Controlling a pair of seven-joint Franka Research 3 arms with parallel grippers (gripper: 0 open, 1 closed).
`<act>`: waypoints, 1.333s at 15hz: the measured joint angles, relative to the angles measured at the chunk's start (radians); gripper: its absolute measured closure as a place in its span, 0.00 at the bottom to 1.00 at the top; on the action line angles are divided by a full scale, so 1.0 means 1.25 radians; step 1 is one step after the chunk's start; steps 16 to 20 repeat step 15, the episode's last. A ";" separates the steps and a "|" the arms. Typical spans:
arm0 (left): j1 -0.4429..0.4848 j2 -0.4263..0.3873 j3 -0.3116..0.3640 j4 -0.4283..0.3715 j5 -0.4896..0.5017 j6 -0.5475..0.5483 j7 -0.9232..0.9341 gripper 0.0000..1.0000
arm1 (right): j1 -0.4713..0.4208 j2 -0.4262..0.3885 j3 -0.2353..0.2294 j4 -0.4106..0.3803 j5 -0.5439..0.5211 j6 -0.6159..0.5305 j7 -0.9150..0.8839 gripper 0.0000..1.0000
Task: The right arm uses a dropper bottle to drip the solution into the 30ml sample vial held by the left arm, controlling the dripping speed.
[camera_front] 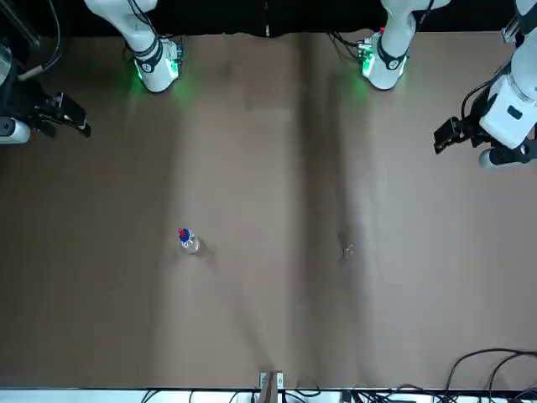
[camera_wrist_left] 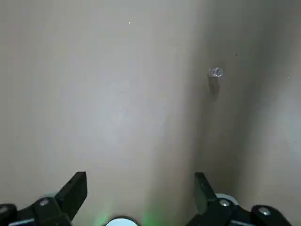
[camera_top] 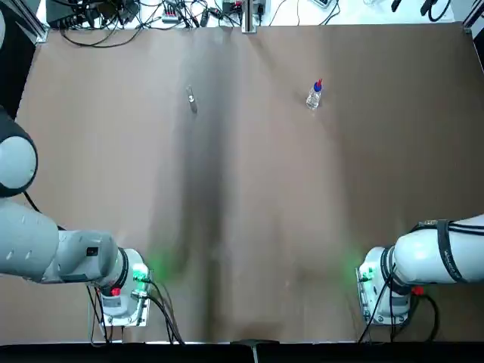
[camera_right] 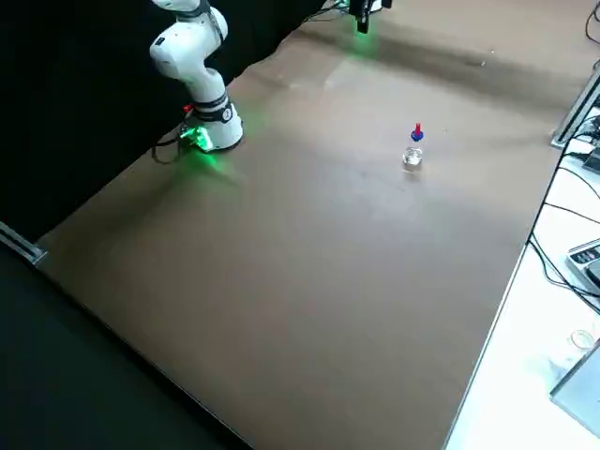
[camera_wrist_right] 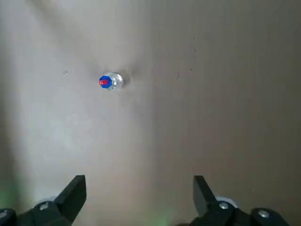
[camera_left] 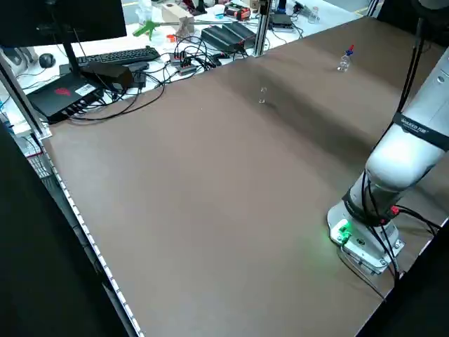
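On the far half of the table, dropper bottle upright, right side; 30ml sample vial well apart, left side. Left gripper and right gripper both wide, empty, high. Each should descend centred, closing gently on glass.

One dropper bottle, one sample vial, two arms.
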 joint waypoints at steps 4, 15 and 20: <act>0.001 0.000 0.000 0.000 0.000 0.005 0.001 0.00 | -0.003 -0.014 0.000 -0.039 -0.007 0.021 -0.033 0.00; 0.004 0.000 0.007 0.002 0.000 0.024 0.050 0.00 | -0.004 -0.015 0.001 -0.051 -0.040 0.020 -0.052 0.00; 0.004 0.000 0.007 0.002 0.000 0.024 0.050 0.00 | -0.004 -0.015 0.001 -0.051 -0.040 0.020 -0.052 0.00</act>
